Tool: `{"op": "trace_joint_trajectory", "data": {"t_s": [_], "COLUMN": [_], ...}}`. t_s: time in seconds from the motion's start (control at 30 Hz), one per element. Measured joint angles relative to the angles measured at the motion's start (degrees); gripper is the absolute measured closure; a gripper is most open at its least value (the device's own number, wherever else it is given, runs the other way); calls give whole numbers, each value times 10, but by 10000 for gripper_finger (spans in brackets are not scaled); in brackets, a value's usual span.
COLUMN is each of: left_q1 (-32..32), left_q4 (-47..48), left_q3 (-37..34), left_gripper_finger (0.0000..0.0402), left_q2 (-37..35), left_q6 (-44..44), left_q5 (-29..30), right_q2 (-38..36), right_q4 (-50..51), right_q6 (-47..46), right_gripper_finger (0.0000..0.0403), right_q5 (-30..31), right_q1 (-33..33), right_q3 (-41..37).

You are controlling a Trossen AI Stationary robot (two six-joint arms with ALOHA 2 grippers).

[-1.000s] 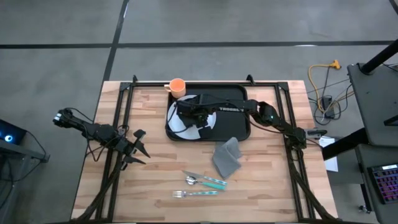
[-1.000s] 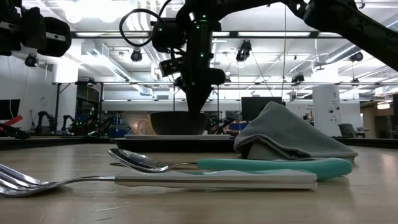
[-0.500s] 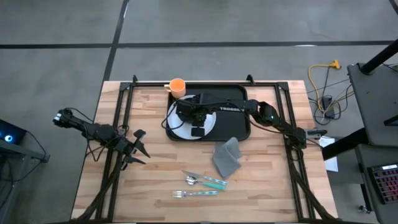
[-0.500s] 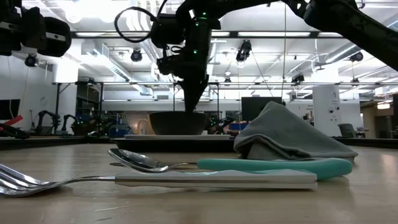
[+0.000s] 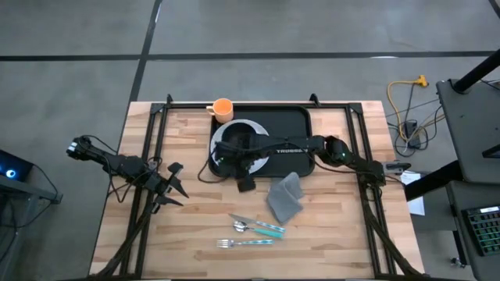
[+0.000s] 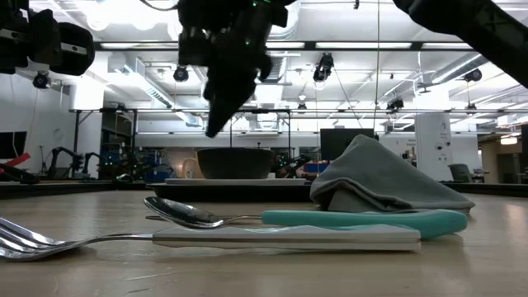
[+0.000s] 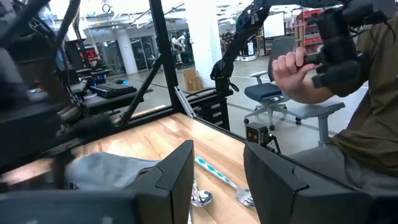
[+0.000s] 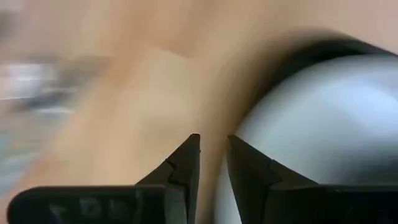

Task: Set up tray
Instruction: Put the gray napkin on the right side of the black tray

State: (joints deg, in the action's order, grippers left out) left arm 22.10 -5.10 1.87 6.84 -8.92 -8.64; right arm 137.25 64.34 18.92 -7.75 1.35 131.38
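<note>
Left gripper [image 5: 173,187] idles near the table's left edge, fingers spread, empty. Orange cup [image 5: 223,108] stands on the tray [image 5: 301,140]'s far-left corner. Tray lies at the table's far edge, centre, white plate [image 5: 251,130] inside. Right gripper [image 5: 246,183] hangs over tray's near rim, fingers nearly together, nothing pinched. Grey cloth [image 5: 286,197], spoon [image 5: 258,227] and fork [image 5: 244,243] wait nearer, likely next to load.

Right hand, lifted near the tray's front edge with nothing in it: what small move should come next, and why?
Probably a swing toward the gray cloth. The right hand hangs empty just past the tray rim, fingers nearly together; the plate already sits on the tray, while cloth, spoon and fork lie on the table.
</note>
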Motion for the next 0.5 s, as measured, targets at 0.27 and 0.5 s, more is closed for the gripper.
{"op": "trace_joint_trajectory", "data": {"t_s": [0.27,0.5], "left_q1": [0,0], "left_q4": [0,1], "left_q3": [0,0], "left_gripper_finger": [279,279], "left_q2": [0,2], "left_q6": [0,0], "left_q5": [0,0], "right_q2": [-50,-194], "right_q4": [81,-20], "right_q6": [149,251], "right_gripper_finger": [335,335], "right_q5": [-400,-468], "right_q1": [15,13], "right_q3": [-98,-347]}}
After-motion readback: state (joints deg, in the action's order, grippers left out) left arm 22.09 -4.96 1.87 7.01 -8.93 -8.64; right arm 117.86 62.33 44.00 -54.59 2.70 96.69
